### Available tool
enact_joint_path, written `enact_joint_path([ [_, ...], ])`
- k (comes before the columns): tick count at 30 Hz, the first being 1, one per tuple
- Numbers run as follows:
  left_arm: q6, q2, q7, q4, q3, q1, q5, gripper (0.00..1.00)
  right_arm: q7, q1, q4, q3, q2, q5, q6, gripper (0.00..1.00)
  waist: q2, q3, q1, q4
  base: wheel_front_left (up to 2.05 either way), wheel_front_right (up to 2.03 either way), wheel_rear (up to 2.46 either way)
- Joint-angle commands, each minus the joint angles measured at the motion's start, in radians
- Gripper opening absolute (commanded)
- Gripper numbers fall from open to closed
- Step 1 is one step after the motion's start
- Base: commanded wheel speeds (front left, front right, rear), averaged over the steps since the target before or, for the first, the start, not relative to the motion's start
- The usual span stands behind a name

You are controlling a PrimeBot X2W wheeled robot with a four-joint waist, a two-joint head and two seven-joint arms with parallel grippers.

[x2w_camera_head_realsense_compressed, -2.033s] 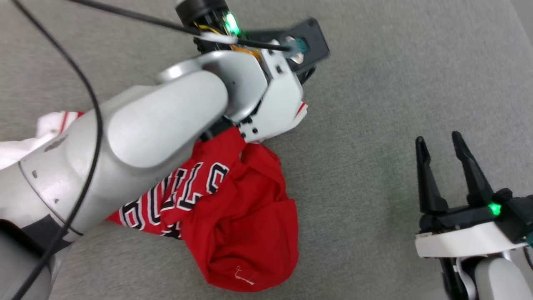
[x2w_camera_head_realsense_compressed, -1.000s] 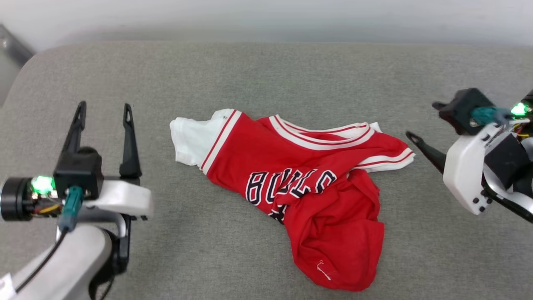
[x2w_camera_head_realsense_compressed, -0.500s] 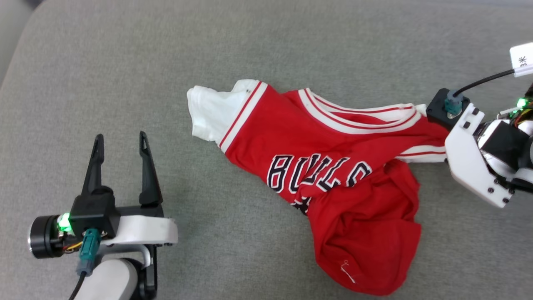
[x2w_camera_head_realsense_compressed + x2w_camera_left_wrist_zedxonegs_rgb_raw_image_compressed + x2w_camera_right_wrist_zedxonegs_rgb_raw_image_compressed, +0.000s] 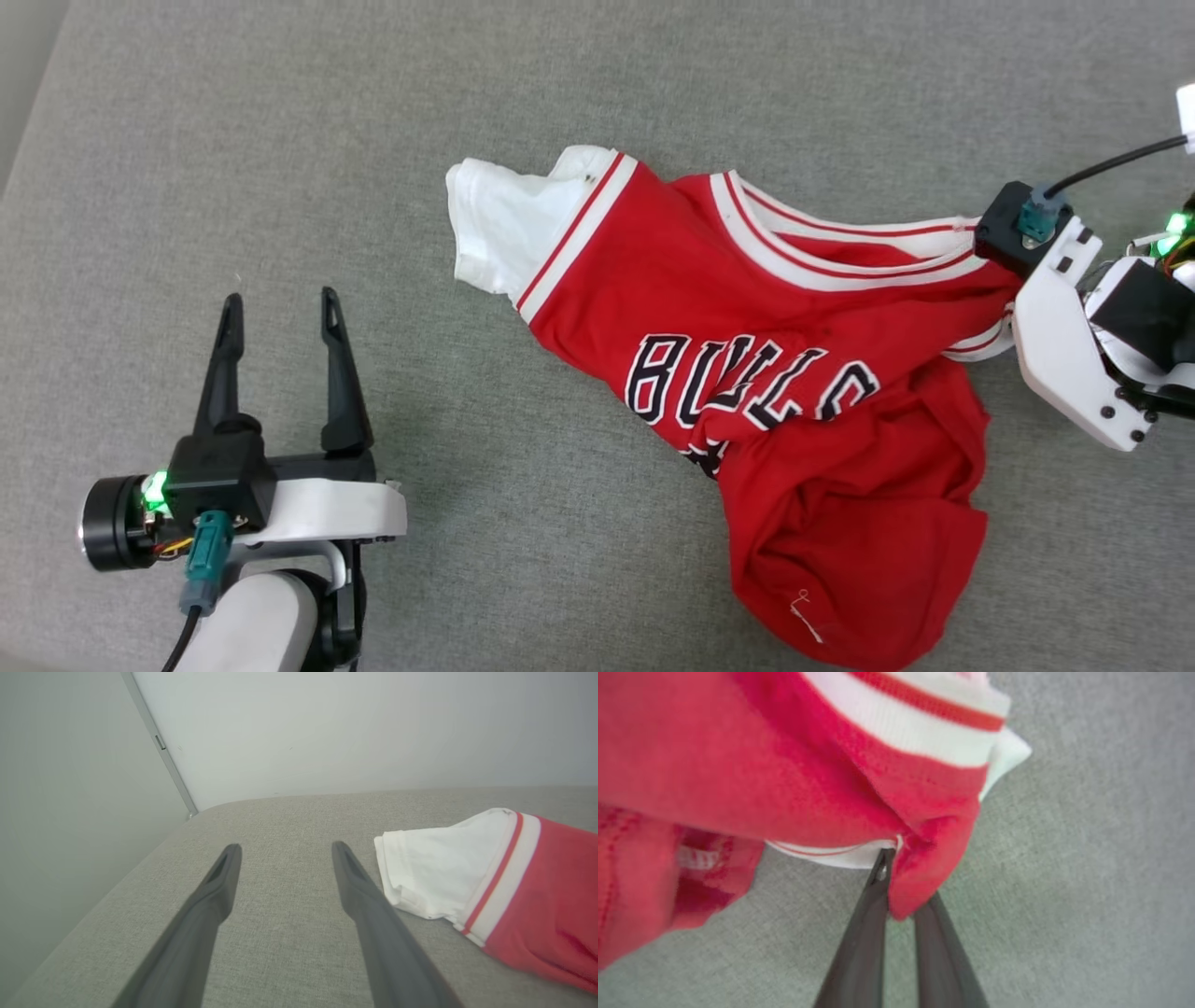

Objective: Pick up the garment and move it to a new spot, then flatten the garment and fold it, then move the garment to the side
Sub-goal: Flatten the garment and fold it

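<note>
The garment point(image 4: 747, 308), a red jersey with white sleeves, striped trim and "BULLS" lettering, lies crumpled on the grey cushion point(image 4: 373, 140). In the right wrist view my right gripper point(image 4: 901, 882) is shut on a red fold by the striped sleeve trim point(image 4: 924, 732). In the head view that gripper's white housing point(image 4: 1064, 364) sits at the garment's right end, with its fingers hidden. My left gripper point(image 4: 277, 308) stands open and empty at the lower left, apart from the white sleeve point(image 4: 504, 224). In the left wrist view the left gripper point(image 4: 286, 847) has the same sleeve point(image 4: 439, 868) just to its right.
The cushion's rounded left edge point(image 4: 117, 891) drops off beside my left gripper. A pale wall point(image 4: 327, 728) with a metal strip point(image 4: 159, 742) stands behind it. A black cable point(image 4: 1111, 168) runs from my right wrist.
My right gripper came in from the right to the garment's right sleeve end and shut on it. The head camera has shifted to the left. My left gripper stayed open.
</note>
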Motion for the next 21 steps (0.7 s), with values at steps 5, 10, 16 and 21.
enact_joint_path([
  [5,-0.030,-0.025,-0.002,0.009,0.044,0.045,0.030,1.00,-0.103,-0.039,-0.024,-0.008,-0.032,0.039,-0.001,0.00,0.0000,-0.069,0.0000,-0.045,0.00,0.00,0.00],
  [10,-0.058,-0.048,-0.002,0.017,0.080,0.091,0.051,1.00,-0.153,-0.042,-0.120,-0.033,-0.131,0.087,-0.001,0.00,0.0000,-0.123,0.0000,-0.077,0.00,0.00,0.00],
  [16,-0.084,-0.072,-0.002,0.010,0.113,0.125,0.076,1.00,-0.100,0.006,-0.215,-0.068,-0.295,0.150,-0.001,0.00,0.0000,-0.145,0.0000,-0.090,0.00,0.00,0.00],
  [21,-0.114,-0.092,-0.002,0.016,0.125,0.127,0.091,1.00,-0.059,0.110,-0.143,-0.067,-0.326,0.195,-0.001,0.00,0.0000,-0.127,0.0000,-0.081,0.00,0.00,0.00],
])
